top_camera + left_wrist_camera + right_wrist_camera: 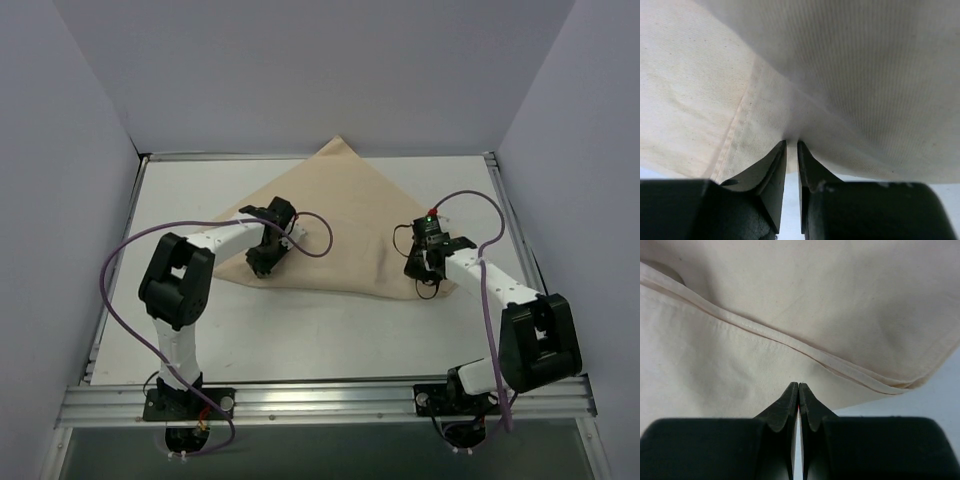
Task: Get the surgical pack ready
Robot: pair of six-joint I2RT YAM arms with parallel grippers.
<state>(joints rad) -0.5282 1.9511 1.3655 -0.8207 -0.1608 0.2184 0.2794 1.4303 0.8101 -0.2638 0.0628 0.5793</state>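
Observation:
Of the surgical pack only the large beige cloth (pixel 345 215) shows, folded into a wide triangle on the white table, its point toward the back. My left gripper (pixel 262 264) is at the cloth's lower left edge. In the left wrist view this gripper's fingers are slightly apart with nothing between them, and the cloth (pixel 850 65) lies beyond their tips. My right gripper (pixel 420 272) is at the cloth's right corner. In the right wrist view its jaws (pixel 798 385) are pressed together, tips against the cloth (pixel 790 295) just before a double hemmed edge (pixel 790 342). Whatever lies under the cloth is hidden.
Bare white table (pixel 330 335) lies between the cloth and the arm bases. Grey walls close in the left, back and right sides. An aluminium rail (pixel 320 398) runs along the near edge. Purple cables (pixel 120 290) loop off both arms.

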